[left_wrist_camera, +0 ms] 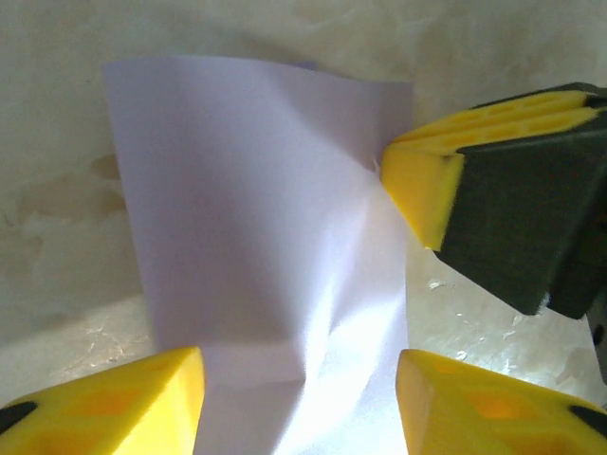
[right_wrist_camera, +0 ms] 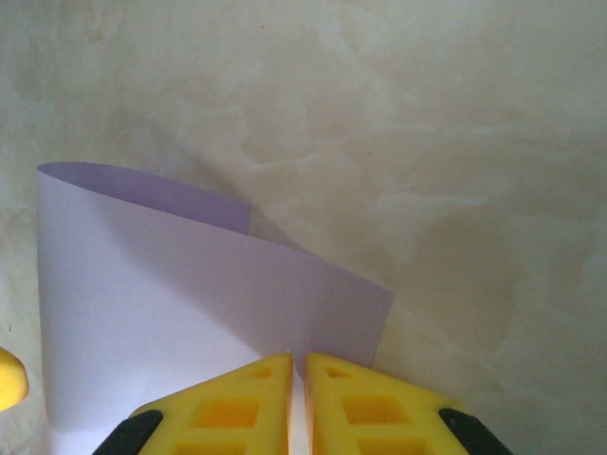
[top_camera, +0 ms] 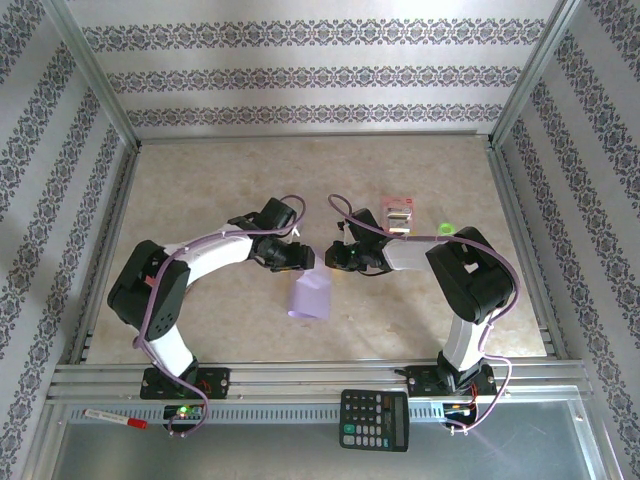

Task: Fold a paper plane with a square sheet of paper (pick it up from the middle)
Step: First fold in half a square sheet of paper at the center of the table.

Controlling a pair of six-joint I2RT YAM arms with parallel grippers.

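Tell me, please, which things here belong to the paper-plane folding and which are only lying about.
For the job:
- square sheet of paper, lavender, curled over, pinched at its edge by the right gripper

Lying about:
- red-and-white packet
- green ring
- calculator
- pen with a red end

The thin pale lavender square sheet of paper (left_wrist_camera: pixel 266 237) bows into a loose curl. One edge is pinched between the closed right fingers (right_wrist_camera: pixel 237 408), and its near end lies between the spread left fingers (left_wrist_camera: pixel 123 408).
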